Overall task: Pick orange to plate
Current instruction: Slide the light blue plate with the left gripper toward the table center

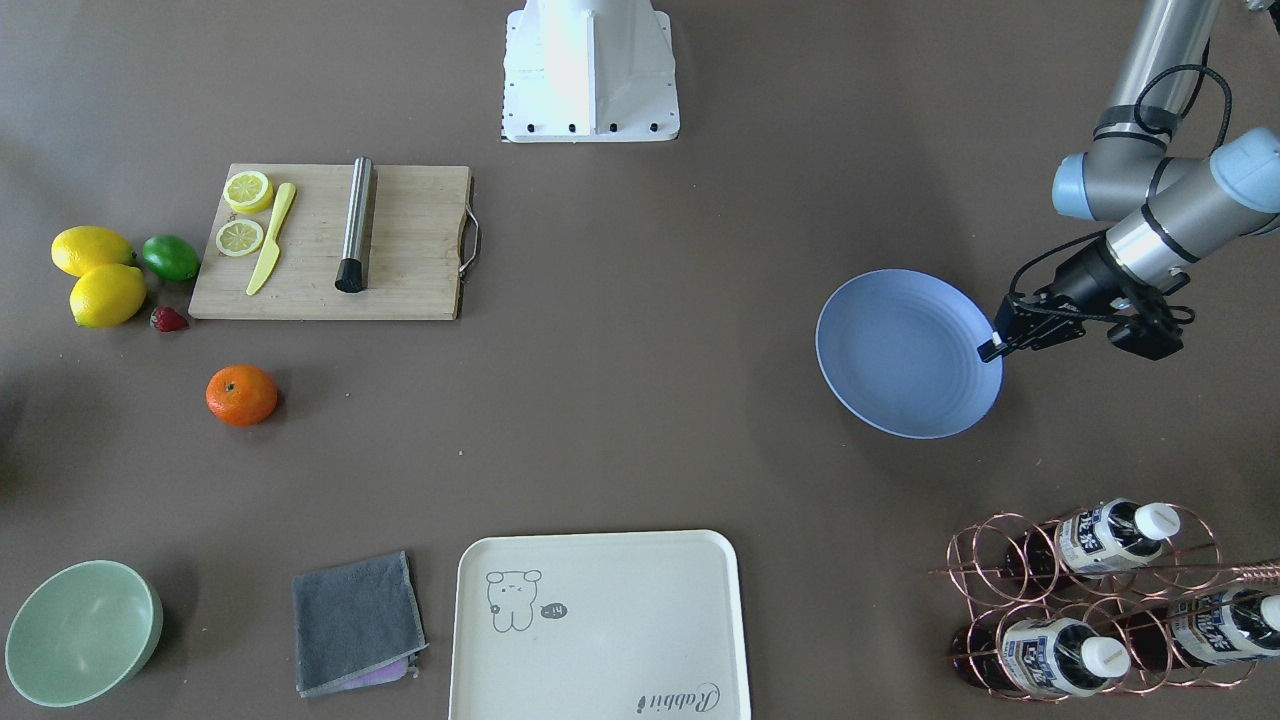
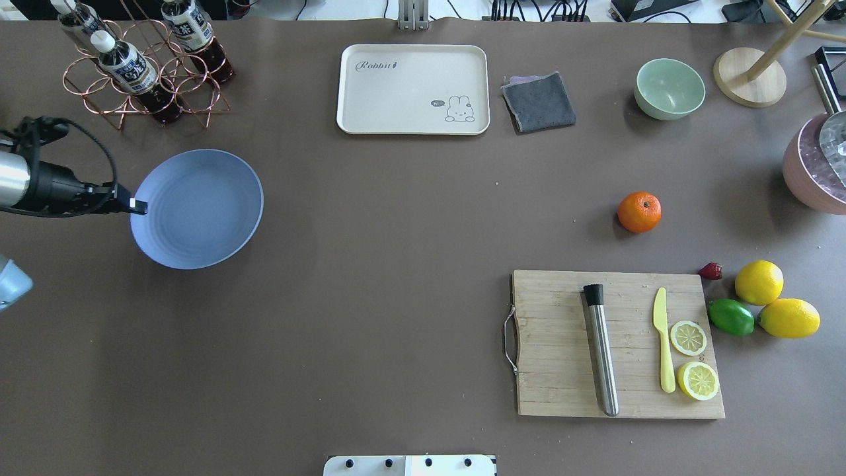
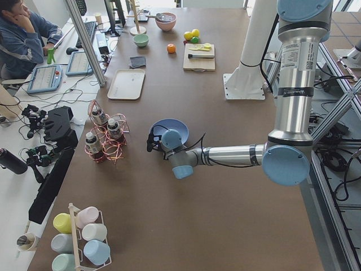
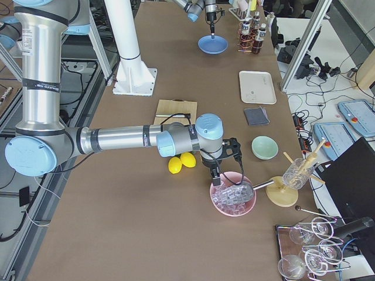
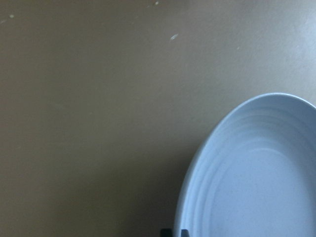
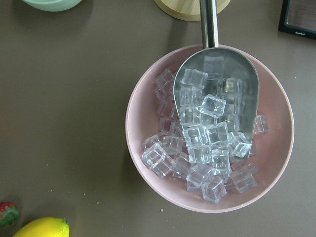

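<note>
Left gripper [image 1: 992,347] at the plate [image 1: 900,350], orange [image 1: 241,395] far across the table [image 1: 640,400].
The left gripper is closed narrowly on the plate's rim, pinching the edge nearest that arm. The orange sits alone on the bare table, well apart from the plate, near the cutting board [image 1: 400,250] and a strawberry [image 1: 168,319]. The right gripper [image 4: 215,177] hangs over a pink bowl [image 6: 281,148] of ice cubes; I cannot tell how wide it is.
</note>
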Motion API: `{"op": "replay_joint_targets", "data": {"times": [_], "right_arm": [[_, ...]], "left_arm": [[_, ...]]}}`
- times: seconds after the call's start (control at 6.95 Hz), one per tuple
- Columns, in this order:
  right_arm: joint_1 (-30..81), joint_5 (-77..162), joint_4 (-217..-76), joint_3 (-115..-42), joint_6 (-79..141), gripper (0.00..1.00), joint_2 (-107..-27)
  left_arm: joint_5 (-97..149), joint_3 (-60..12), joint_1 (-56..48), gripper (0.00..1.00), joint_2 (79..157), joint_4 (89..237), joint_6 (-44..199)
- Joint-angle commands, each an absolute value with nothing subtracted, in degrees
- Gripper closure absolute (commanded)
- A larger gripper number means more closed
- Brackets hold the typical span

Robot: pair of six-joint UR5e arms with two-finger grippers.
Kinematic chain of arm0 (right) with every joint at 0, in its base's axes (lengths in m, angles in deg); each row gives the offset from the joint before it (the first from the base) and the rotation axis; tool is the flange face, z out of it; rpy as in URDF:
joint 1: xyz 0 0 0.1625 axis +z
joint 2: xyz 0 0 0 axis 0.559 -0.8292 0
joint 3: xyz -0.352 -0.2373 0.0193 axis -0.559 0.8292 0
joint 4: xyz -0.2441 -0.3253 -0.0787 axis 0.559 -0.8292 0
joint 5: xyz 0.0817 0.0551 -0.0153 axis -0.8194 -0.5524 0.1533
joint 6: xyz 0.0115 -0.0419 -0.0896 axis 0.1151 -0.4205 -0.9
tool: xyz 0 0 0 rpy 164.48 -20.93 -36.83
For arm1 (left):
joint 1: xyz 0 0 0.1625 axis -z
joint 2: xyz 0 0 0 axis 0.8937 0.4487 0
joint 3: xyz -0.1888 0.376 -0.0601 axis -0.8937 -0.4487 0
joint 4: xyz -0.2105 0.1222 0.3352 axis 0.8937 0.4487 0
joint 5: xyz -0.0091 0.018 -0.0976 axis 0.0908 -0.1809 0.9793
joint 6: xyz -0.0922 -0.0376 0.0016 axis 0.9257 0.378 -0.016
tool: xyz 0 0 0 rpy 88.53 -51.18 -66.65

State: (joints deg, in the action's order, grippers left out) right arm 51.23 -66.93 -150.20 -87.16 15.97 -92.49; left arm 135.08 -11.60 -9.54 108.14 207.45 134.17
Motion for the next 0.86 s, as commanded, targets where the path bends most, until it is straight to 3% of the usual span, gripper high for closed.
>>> {"op": "replay_joint_targets", "data": {"times": [0.0, 0.43, 0.72], "right_arm": [[51.27, -66.93, -150.11, -87.16, 15.97, 0.0, -92.41], [51.27, -67.28, -150.2, -86.9, 15.97, 0.0, -91.97], [51.18, -67.28, -150.2, -86.89, 16.14, 0.0, -91.8]], "left_arm": [[124.93, -11.91, -20.57, 1.0, 119.87, 200.64, 142.25], [113.82, -12.79, -29.92, 1.0, 131.06, 185.05, 142.98], [113.18, -12.88, -30.47, 1.0, 131.7, 184.15, 142.89]]}}
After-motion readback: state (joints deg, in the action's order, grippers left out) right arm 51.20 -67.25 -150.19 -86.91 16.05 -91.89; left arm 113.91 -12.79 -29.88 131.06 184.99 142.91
